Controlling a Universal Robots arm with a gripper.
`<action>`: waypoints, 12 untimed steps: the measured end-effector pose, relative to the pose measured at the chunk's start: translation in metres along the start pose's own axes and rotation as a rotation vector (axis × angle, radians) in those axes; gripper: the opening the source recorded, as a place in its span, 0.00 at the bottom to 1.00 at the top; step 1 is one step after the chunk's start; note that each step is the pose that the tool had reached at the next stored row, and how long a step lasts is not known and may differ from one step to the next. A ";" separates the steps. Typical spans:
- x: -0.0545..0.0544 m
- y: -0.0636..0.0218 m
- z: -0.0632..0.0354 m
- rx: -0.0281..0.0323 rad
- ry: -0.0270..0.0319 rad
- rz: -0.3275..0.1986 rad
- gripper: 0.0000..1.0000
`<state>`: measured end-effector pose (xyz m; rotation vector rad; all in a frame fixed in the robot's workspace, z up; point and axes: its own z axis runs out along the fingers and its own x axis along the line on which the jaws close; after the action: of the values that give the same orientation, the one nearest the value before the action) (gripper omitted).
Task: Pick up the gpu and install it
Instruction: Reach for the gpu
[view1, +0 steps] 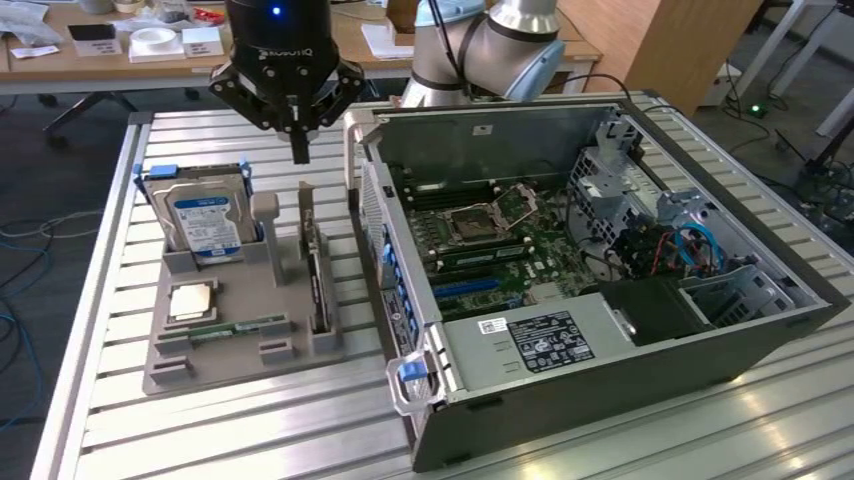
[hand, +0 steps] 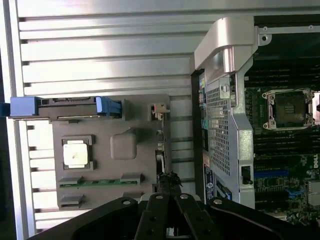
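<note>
1. Exterior view, on its left: a hard drive (view1: 203, 222) stands upright in a grey tray (view1: 220, 362), so its top edge is free to be reached from above.
2. Nearer the camera, a processor chip (view1: 191, 300) lies flat in a recess and a memory stick (view1: 240, 327) stands on its long edge in a groove. Both sit low, below anything passing over them.
3. A grey post (view1: 267, 235) rises mid-tray, just left of the card slot.
4. The gpu (view1: 316, 275) stands on its long edge in a narrow slot along the tray's right side. The slot keeps it upright with its thin top edge exposed, which looks meant for a pinch from above. It is untouched.
5. The gripper (view1: 300, 152) hovers above the far end of the gpu, apart from it. Its fingers are clenched together on nothing. The wrist view shows the fingertips (hand: 169, 181) roughly in line with the card's thin edge.
6. The computer case (view1: 400, 250) lies on its side just beside the tray, open on top. Its wall stands higher than the gpu, leaving little room sideways.
7. Inside, the main board (view1: 501, 250) lies bare, with open room above.
</note>
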<state>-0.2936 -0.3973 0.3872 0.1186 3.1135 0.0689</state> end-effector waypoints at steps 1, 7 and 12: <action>0.000 0.0000 0.0000 0.0000 0.0000 0.000 0.11; 0.000 -0.0041 -0.0002 0.0006 0.0000 0.000 0.11; -0.001 -0.0141 -0.0006 0.0013 -0.0001 0.000 0.11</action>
<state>-0.2937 -0.4114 0.3872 0.1187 3.1136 0.0669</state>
